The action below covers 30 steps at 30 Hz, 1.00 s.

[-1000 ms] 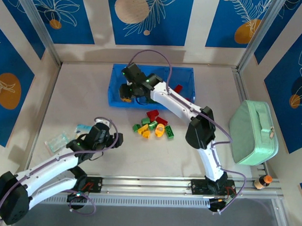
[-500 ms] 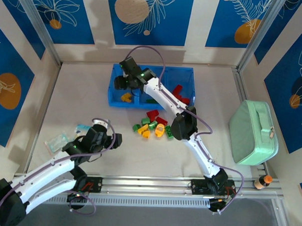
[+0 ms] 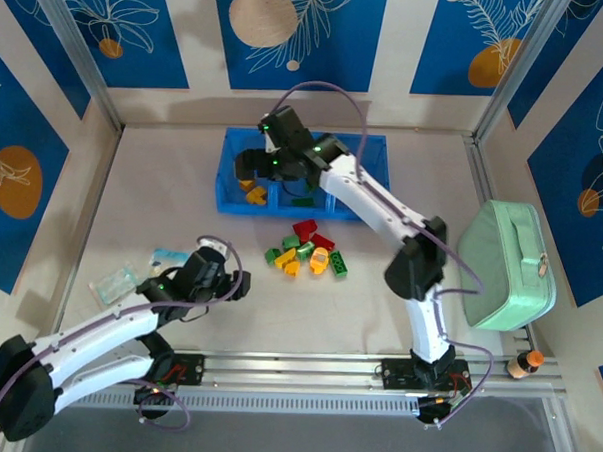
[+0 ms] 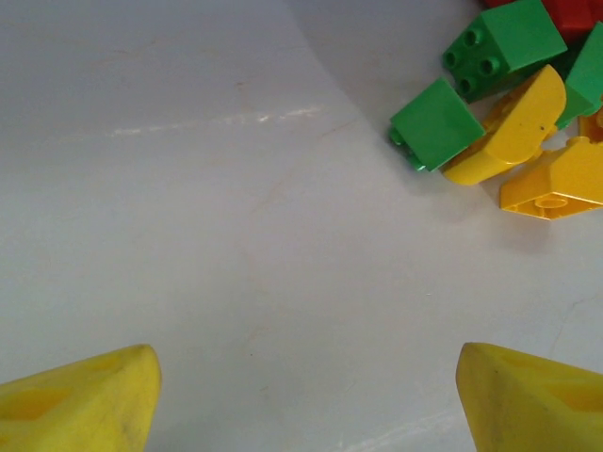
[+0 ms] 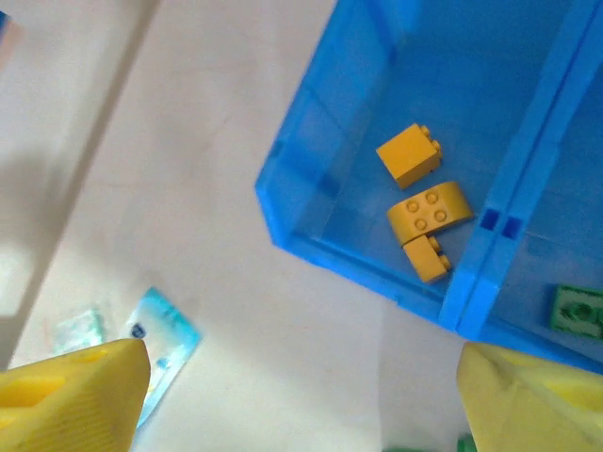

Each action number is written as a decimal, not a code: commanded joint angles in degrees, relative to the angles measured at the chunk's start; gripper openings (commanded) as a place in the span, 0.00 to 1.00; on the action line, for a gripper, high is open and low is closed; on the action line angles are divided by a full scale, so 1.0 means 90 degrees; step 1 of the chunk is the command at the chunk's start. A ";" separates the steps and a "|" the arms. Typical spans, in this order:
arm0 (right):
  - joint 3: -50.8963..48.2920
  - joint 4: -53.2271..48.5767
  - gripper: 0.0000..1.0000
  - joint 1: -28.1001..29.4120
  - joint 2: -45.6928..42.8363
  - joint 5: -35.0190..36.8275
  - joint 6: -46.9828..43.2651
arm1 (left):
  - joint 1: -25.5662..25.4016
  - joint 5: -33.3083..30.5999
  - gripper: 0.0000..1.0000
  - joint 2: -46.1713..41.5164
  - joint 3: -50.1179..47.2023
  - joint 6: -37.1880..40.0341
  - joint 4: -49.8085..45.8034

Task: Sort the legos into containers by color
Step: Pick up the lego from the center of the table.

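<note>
Orange-yellow legos (image 5: pixel 429 209), three in all, lie in the left compartment of the blue containers (image 5: pixel 311 160). The right gripper (image 3: pixel 250 167), partly open over that bin a second ago, now hangs above it with fingers spread wide and empty, so one more brick looks delivered. The left gripper (image 3: pixel 229 278) waits unchanged, its fingers also wide and empty, beside the mixed pile (image 3: pixel 305 254) still on the table (image 3: pixel 163 180).
</note>
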 commanded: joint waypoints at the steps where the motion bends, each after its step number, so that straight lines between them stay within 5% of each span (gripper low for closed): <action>1: -0.1078 0.0698 0.86 -0.0134 -0.0853 0.0267 0.0035 | -0.0201 0.0154 0.82 0.0348 0.0336 0.0244 0.0430; 14: -0.4924 0.1737 0.84 -0.0671 -0.3059 0.0295 0.0607 | -0.0680 0.0463 0.70 0.2355 0.1473 0.0664 0.0976; 23: -0.6130 0.1953 0.83 -0.0922 -0.3921 0.0256 0.0793 | -0.0706 0.0486 0.49 0.3585 0.2308 0.0951 0.1159; 30: -0.6912 0.2018 0.82 -0.1170 -0.4661 0.0257 0.0946 | -0.0654 0.0363 0.44 0.4523 0.3117 0.1241 0.0933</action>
